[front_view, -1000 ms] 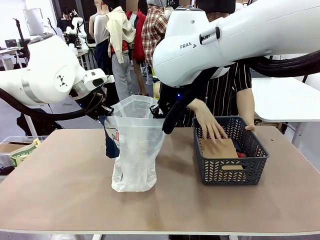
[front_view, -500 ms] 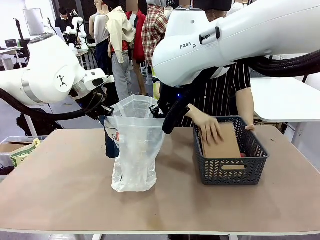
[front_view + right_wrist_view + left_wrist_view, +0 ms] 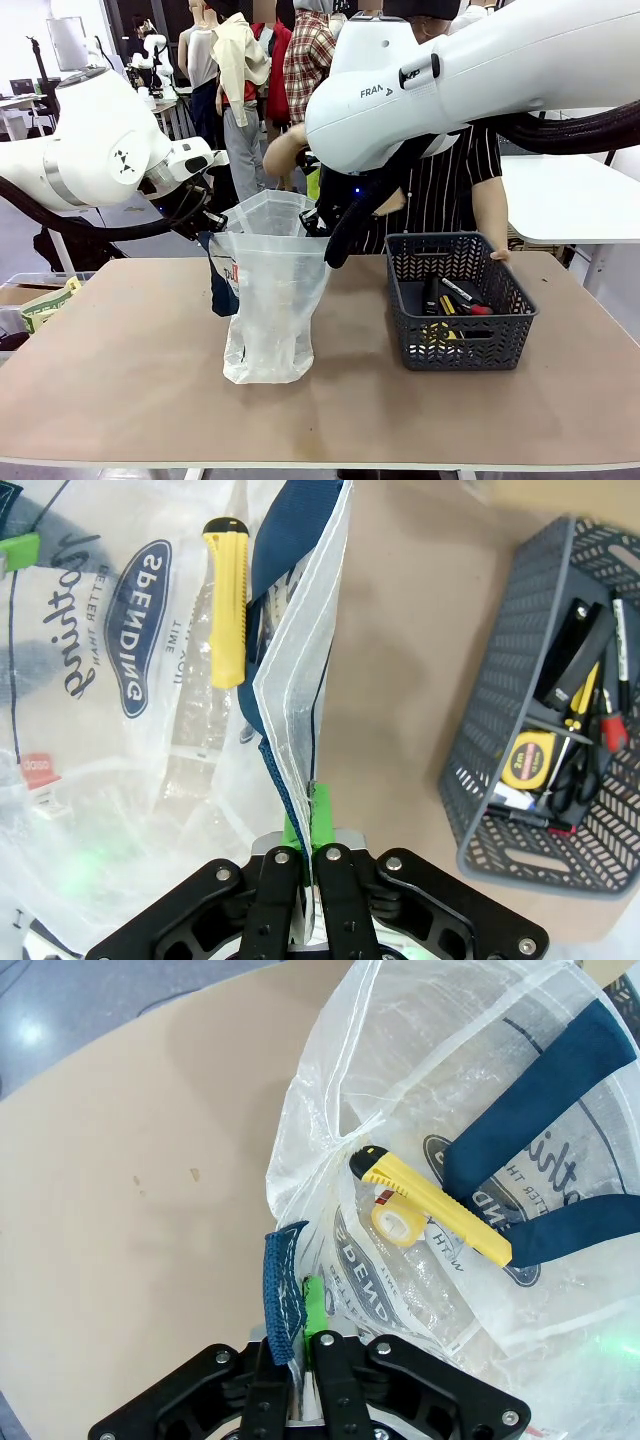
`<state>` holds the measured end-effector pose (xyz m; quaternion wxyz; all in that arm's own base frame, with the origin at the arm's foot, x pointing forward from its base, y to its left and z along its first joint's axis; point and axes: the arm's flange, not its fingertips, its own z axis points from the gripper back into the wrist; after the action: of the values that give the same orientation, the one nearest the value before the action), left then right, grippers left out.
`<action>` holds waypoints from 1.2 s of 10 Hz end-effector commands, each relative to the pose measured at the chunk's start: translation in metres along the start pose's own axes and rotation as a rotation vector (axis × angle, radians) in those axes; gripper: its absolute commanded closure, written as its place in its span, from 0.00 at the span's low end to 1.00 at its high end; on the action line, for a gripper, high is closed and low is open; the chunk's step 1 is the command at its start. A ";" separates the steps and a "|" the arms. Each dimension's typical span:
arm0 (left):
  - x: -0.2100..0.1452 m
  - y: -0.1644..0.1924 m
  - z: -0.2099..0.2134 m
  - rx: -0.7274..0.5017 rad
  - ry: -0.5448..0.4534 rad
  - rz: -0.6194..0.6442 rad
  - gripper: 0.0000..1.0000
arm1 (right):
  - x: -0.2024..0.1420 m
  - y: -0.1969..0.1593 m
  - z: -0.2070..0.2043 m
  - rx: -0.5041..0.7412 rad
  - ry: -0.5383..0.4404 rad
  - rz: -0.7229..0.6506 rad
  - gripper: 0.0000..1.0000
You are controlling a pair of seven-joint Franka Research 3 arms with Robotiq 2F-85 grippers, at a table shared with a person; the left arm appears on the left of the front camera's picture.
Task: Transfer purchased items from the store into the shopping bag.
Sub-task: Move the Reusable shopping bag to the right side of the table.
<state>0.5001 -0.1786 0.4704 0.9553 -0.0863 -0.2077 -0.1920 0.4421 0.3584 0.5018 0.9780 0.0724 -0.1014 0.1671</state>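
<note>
Where the shopping bag (image 3: 268, 300) stands: centre of the front view, upright on the table (image 3: 120, 380), its mouth held open between the two grippers. It is translucent white with black print and dark blue straps.
Left gripper (image 3: 208, 222): at the bag's left rim in the front view. At the bottom of the left wrist view (image 3: 300, 1322) its jaws are clamped on the rim and a short end of blue strap, with one green pad showing.
Right gripper (image 3: 318, 222): at the bag's right rim, near the frame's middle. At the bottom of the right wrist view (image 3: 310, 832) its jaws are pinched on the bag's folded white edge with its blue trim.
Yellow utility knife (image 3: 430, 1205): in the bag, right of centre in the left wrist view, touching a small pale roll (image 3: 395, 1225). It also shows at the upper left of the right wrist view (image 3: 228, 600).
Purchased items (image 3: 450, 298): slim black, red and yellow pieces lying in the basket, with a yellow tape measure (image 3: 530, 760) among them.
Basket (image 3: 462, 345): dark grey lattice, lower right of the front view, on the table and apart from the bag.
Person's hand (image 3: 497, 256): on the basket's far right rim.
</note>
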 end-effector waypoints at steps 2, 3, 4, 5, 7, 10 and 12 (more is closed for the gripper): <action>0.000 0.001 0.000 0.001 0.000 0.001 1.00 | -0.001 -0.001 0.000 -0.004 0.000 0.002 1.00; 0.000 0.001 0.000 0.001 0.000 0.001 1.00 | -0.001 -0.001 0.000 -0.004 0.000 0.002 1.00; 0.000 0.001 0.000 0.001 0.000 0.001 1.00 | -0.001 -0.001 0.000 -0.004 0.000 0.002 1.00; 0.000 0.001 0.000 0.001 0.000 0.001 1.00 | -0.001 -0.001 0.000 -0.004 0.000 0.002 1.00; 0.000 0.001 0.000 0.001 0.000 0.001 1.00 | -0.001 -0.001 0.000 -0.004 0.000 0.002 1.00; 0.000 0.001 0.000 0.001 0.000 0.001 1.00 | -0.001 -0.001 0.000 -0.004 0.000 0.002 1.00; 0.000 0.001 0.000 0.001 0.000 0.001 1.00 | -0.001 -0.001 0.000 -0.004 0.000 0.002 1.00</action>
<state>0.5001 -0.1789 0.4703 0.9553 -0.0863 -0.2075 -0.1922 0.4419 0.3587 0.5018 0.9780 0.0724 -0.1014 0.1674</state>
